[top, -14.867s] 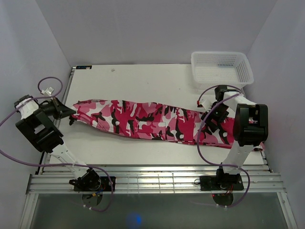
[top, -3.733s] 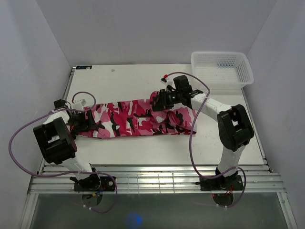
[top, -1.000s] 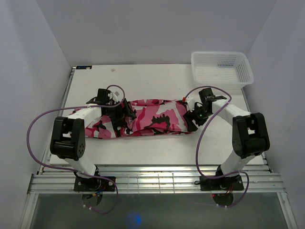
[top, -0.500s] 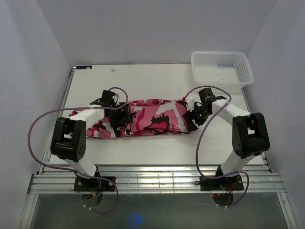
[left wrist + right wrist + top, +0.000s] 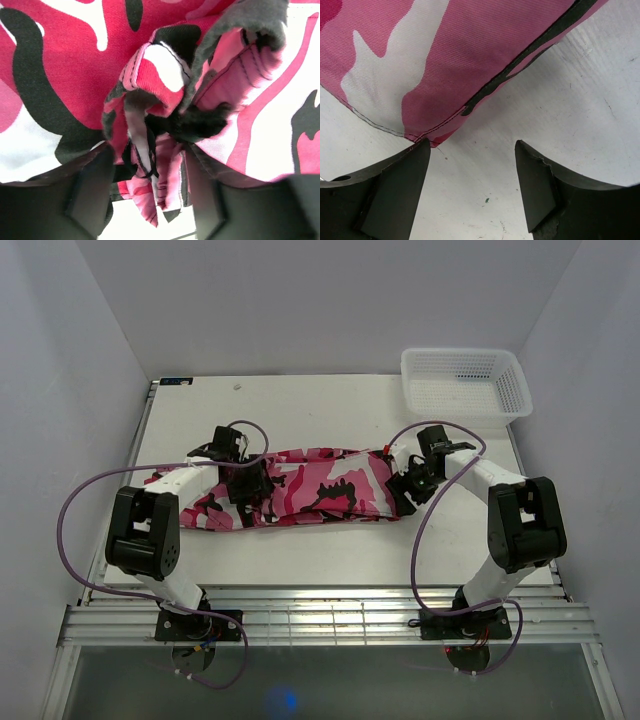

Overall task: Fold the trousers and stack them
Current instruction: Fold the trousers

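Trousers lay folded across mid-worktop. Left jaws sat apart around a bunched fold; right jaws open, empty, at the right-end hem.

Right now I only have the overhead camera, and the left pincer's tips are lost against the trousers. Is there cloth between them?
Observer: Yes. In the left wrist view a bunched fold of the trousers sits between the fingers of the left pincer. I cannot tell whether they are pressing it.
Operator: And the right pincer?
Observer: Its wrist view shows the right pincer open over bare table, with nothing between the fingers.
Operator: How near is the cloth on that side?
Observer: A stitched corner of the trousers lies right at the tip of one finger, touching it or nearly so.
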Available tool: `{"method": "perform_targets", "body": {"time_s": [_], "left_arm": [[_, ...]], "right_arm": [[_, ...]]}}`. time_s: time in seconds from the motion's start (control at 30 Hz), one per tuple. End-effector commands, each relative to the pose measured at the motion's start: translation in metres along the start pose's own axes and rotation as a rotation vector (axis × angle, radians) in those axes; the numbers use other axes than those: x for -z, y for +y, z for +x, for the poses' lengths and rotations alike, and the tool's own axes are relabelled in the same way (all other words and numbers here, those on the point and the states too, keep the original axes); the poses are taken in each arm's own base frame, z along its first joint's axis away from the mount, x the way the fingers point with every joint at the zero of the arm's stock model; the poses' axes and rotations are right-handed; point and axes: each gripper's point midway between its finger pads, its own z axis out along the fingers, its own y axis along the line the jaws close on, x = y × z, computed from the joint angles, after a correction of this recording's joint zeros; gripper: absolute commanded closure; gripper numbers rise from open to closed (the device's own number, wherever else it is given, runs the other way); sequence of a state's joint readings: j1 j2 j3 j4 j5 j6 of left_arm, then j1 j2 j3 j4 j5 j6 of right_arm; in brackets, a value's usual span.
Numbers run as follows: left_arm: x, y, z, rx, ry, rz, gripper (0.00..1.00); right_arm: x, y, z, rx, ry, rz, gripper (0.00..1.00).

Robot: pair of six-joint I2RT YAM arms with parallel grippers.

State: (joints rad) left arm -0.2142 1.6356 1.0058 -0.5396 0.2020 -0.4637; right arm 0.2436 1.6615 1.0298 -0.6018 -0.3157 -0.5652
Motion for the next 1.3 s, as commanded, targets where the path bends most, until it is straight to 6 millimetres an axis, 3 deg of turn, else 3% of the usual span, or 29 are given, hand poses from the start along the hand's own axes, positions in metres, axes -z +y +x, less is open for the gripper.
{"method": "perform_targets", "body": {"time_s": [0.0, 0.03, 0.1, 0.13, 0.2, 0.23, 0.27, 0.3, 0.37, 0.4, 0.47, 0.77, 1.0, 1.03, 1.13, 1.27], "left_arm": [[0.007, -0.002, -0.008, -0.010, -0.033, 0.000, 0.36], [0.007, 0.000, -0.006, -0.002, -0.029, -0.013, 0.52], [0.011, -0.001, -0.006, 0.003, -0.038, 0.000, 0.62], [0.014, -0.003, -0.007, -0.001, -0.053, 0.008, 0.72], [0.025, -0.009, -0.010, -0.016, -0.089, 0.044, 0.75], [0.029, -0.012, -0.013, -0.025, -0.106, 0.059, 0.73], [0.032, -0.014, -0.014, -0.028, -0.116, 0.066, 0.52], [0.034, -0.015, -0.014, -0.034, -0.120, 0.072, 0.38], [0.033, -0.014, -0.011, -0.033, -0.105, 0.072, 0.13], [0.033, -0.013, -0.010, -0.025, -0.096, 0.065, 0.06], [0.031, -0.012, -0.009, -0.024, -0.093, 0.063, 0.02], [-0.004, -0.004, 0.003, 0.022, -0.025, 0.055, 0.04], [0.009, -0.035, -0.010, -0.021, -0.061, 0.205, 0.42], [0.014, -0.038, -0.012, -0.032, -0.075, 0.217, 0.54], [0.028, -0.047, -0.014, -0.064, -0.100, 0.261, 0.69], [0.042, -0.062, -0.014, -0.090, -0.096, 0.332, 0.96]], "right_arm": [[0.008, 0.000, -0.007, 0.021, -0.030, 0.018, 0.26], [0.008, 0.000, -0.007, 0.022, -0.028, 0.019, 0.26], [0.010, 0.000, -0.008, 0.029, -0.033, 0.022, 0.26], [0.011, 0.000, -0.007, 0.029, -0.031, 0.022, 0.26], [0.012, 0.001, -0.007, 0.031, -0.032, 0.023, 0.26], [0.012, 0.001, -0.007, 0.029, -0.032, 0.023, 0.26], [0.013, 0.001, -0.008, 0.029, -0.036, 0.022, 0.26], [0.013, 0.002, -0.008, 0.026, -0.037, 0.021, 0.26], [0.013, 0.003, -0.009, 0.023, -0.040, 0.015, 0.26], [0.013, 0.002, -0.010, 0.020, -0.041, 0.016, 0.26], [0.013, 0.003, -0.010, 0.017, -0.042, 0.015, 0.26], [0.011, 0.003, -0.009, 0.008, -0.043, 0.011, 0.24], [0.014, 0.006, -0.010, 0.016, -0.055, 0.007, 0.23], [0.017, 0.007, -0.012, 0.018, -0.064, 0.009, 0.22], [0.029, 0.006, -0.022, 0.015, -0.127, -0.001, 0.18], [0.053, -0.006, -0.042, -0.059, -0.238, -0.016, 0.04]]}}
